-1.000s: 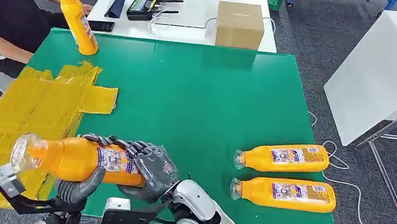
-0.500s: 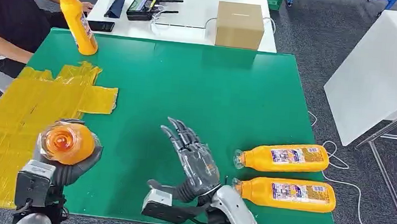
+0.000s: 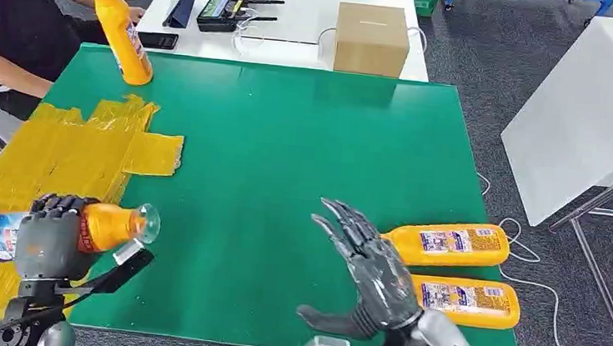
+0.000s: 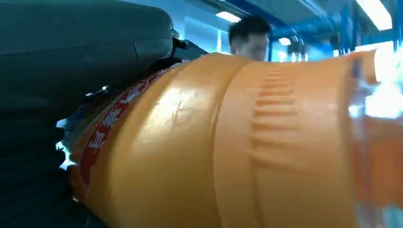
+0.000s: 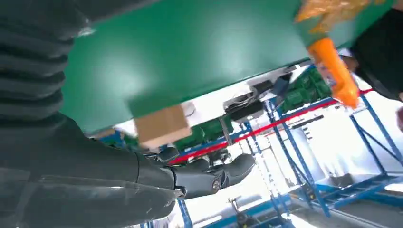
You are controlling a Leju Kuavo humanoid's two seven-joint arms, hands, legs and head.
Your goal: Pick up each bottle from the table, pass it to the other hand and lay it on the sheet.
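My left hand (image 3: 50,238) grips an orange bottle (image 3: 110,225) around its middle, held level above the near edge of the yellow sheet (image 3: 52,167), clear cap toward the green mat. In the left wrist view the same bottle (image 4: 247,142) sits very close. My right hand (image 3: 370,271) is open with fingers spread, raised over the mat just left of two orange bottles (image 3: 448,244) (image 3: 468,301) lying on their sides. A fourth bottle (image 3: 123,31) stands on the mat's far corner, near a person at the far left.
The green mat (image 3: 288,155) covers the table. Behind it a white table carries a cardboard box (image 3: 370,38), a dark device (image 3: 221,11) and cables. A white panel (image 3: 585,105) stands to the right. The person (image 3: 7,13) sits at the far left.
My left hand has turned the bottle level and carried it left over the sheet. My right hand, which let go a second ago, has drawn away to the right toward the two lying bottles.
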